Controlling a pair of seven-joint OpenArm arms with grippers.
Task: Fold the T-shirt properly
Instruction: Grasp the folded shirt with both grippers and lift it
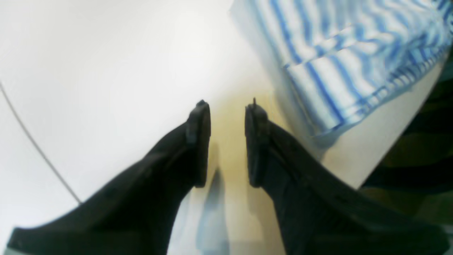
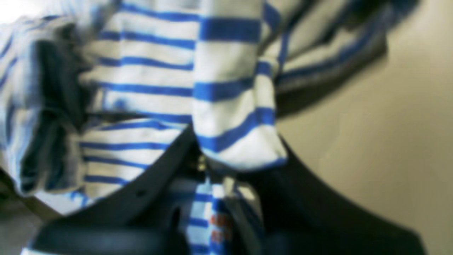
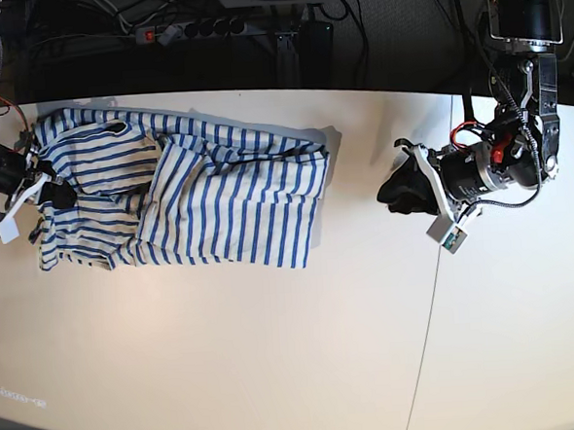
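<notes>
Although the T-shirt [image 3: 178, 192] lies partly doubled over at the upper left of the worktop [image 3: 276, 352], folding appears unfinished, with the right tool [image 2: 212, 163] clenched on its left edge and the left tool [image 1: 227, 141] released, empty, well apart.

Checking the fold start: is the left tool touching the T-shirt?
Apart. Base view shows bare table between the left tool and the T-shirt.

One T-shirt [image 3: 188, 192], two grippers: left gripper [image 3: 395, 191], right gripper [image 3: 60, 195].
</notes>
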